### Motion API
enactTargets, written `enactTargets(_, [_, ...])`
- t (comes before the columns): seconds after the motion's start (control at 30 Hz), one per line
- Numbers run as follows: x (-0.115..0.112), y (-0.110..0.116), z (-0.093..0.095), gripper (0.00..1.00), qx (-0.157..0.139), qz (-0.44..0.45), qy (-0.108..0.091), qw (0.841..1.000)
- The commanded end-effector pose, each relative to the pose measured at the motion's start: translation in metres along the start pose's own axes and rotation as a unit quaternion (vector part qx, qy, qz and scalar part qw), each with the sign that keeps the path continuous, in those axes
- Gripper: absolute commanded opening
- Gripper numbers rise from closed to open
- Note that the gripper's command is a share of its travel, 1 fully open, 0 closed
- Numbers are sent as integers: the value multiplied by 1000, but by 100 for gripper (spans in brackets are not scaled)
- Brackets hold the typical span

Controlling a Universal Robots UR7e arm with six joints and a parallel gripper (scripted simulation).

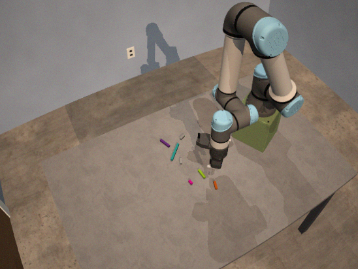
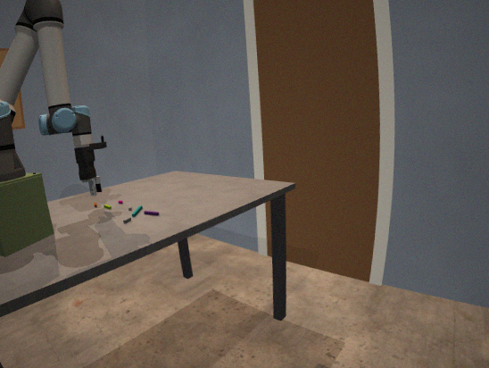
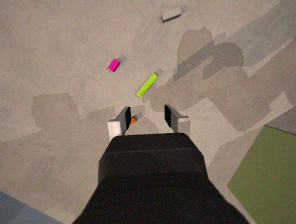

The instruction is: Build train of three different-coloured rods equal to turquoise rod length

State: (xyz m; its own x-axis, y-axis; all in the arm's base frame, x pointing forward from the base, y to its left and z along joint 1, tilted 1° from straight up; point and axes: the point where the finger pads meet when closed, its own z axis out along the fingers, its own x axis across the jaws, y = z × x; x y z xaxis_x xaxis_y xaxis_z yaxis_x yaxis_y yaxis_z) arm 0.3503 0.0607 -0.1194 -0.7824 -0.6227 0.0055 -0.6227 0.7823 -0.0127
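My end effector (image 3: 147, 116) was fully open with nothing in it, hanging above the table (image 1: 130, 209) and pointing down, between the lime rod (image 1: 201, 174) and the orange rod (image 1: 215, 185). In the wrist view the orange rod (image 3: 133, 120) showed just inside the left finger (image 3: 118, 125), mostly hidden behind it. I couldn't tell whether the fingertips touched the table.

Rod layout from the top view:
- Turquoise rod (image 1: 174, 151) lay flat, well apart from my end effector, running diagonally.
- Purple rod (image 1: 164, 143) sat just beside the turquoise rod's far end, not touching.
- One grey rod (image 1: 181, 136) lay beyond the turquoise rod, towards the green pedestal (image 1: 261, 137).
- A second grey rod (image 1: 180, 160) sat close to the turquoise rod's near end.
- Magenta rod (image 1: 190, 181) lay near the lime rod, apart from it.

All rods were separate, none end to end. The lime rod (image 3: 146, 85) and magenta rod (image 3: 114, 64) showed ahead of the fingers in the wrist view, with a grey rod (image 3: 170, 15) further off.
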Motion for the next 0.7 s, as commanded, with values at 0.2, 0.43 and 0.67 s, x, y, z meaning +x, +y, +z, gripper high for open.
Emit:
enactTargets(0.2, [0, 0, 0, 100, 0, 0, 0, 1000])
enactTargets(0.43, [0, 0, 0, 100, 0, 0, 0, 1000])
enactTargets(0.67, [1, -6, 0, 100, 0, -11, 0, 1000])
